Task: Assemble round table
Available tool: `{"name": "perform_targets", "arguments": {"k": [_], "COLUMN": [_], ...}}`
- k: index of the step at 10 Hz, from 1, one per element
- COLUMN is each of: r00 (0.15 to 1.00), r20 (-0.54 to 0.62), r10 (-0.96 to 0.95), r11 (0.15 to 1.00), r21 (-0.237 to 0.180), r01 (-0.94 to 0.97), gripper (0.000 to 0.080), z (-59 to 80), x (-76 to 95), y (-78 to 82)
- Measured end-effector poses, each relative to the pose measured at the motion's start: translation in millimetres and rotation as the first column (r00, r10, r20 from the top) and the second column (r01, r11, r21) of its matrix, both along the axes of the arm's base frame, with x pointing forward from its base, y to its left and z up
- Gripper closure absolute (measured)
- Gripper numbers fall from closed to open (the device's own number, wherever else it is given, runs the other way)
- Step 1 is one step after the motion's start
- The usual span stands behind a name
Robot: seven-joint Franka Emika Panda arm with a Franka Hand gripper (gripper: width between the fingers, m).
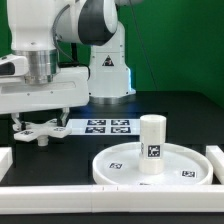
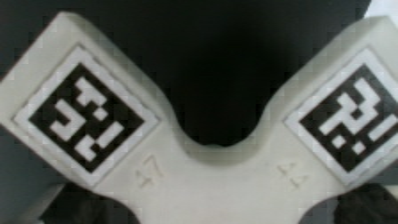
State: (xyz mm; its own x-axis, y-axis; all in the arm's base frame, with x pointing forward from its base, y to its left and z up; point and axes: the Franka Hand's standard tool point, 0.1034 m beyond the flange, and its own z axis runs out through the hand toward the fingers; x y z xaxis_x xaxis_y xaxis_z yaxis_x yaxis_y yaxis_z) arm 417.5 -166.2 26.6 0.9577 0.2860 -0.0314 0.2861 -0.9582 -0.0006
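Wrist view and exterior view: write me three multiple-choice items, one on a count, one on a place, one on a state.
1. In the wrist view, how many tags show on the cross piece?
A. one
B. two
C. four

2. In the exterior view, where is the post?
A. on the cross piece
B. on the round disc
C. held up in the air

3. How does the post stand?
A. upright
B. lying on its side
C. leaning well over

Key:
1. B, as one tag sits on each of the two arms in view, the other at.
2. B, as the post's base rests within the disc's rim.
3. A, as its flat top faces straight up.
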Motion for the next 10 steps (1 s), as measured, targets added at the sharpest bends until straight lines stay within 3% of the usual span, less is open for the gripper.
{"name": "perform_targets", "arguments": {"k": [3, 4, 5, 6, 10], "r00": [1.000, 1.000, 1.000, 1.000, 1.000], "r20": [-0.004, -0.004, -0.004, -0.004, -0.005], "r10": [0.001, 0.002, 0.002, 0.002, 0.001], "r11": [1.000, 1.000, 1.000, 1.000, 1.000], "r21": [0.001, 0.001, 0.001, 0.001, 0.007], "r01": [-0.001, -0.002, -0.002, -0.002, -0.001], "gripper": [0.0150, 0.0274, 0.0274, 0.0355, 0.0355], "z": [-1.6, -1.7, -1.5, -1.6, 3.7], "x": [-1.2, -1.1, -0.9, -0.9, 2.1], "y": [0.2, 0.6, 0.6, 0.8, 8.5]}}
